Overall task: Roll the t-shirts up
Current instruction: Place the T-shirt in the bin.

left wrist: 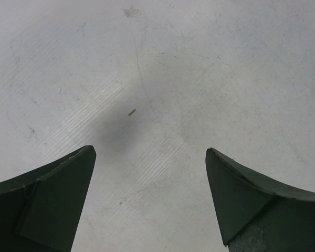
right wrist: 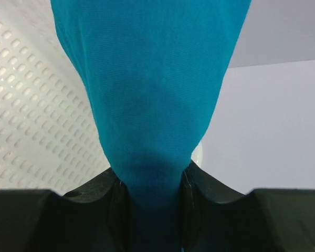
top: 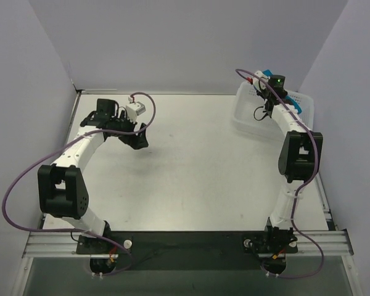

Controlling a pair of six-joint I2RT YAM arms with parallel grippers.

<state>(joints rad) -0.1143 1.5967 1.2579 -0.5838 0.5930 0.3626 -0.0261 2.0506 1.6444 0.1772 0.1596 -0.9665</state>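
Note:
A teal-blue t-shirt hangs bunched from my right gripper, whose jaws are shut on a fold of it. In the top view the right gripper is over the white basket at the back right, with bits of the teal t-shirt showing beside the wrist. Most of the cloth is hidden by the arm. My left gripper hovers over the table's left part. In its wrist view the left gripper is open and empty, with only bare table between its fingers.
The white perforated basket stands at the table's back right corner; its wall fills the left of the right wrist view. Grey walls enclose the table on three sides. A small speck lies on the table.

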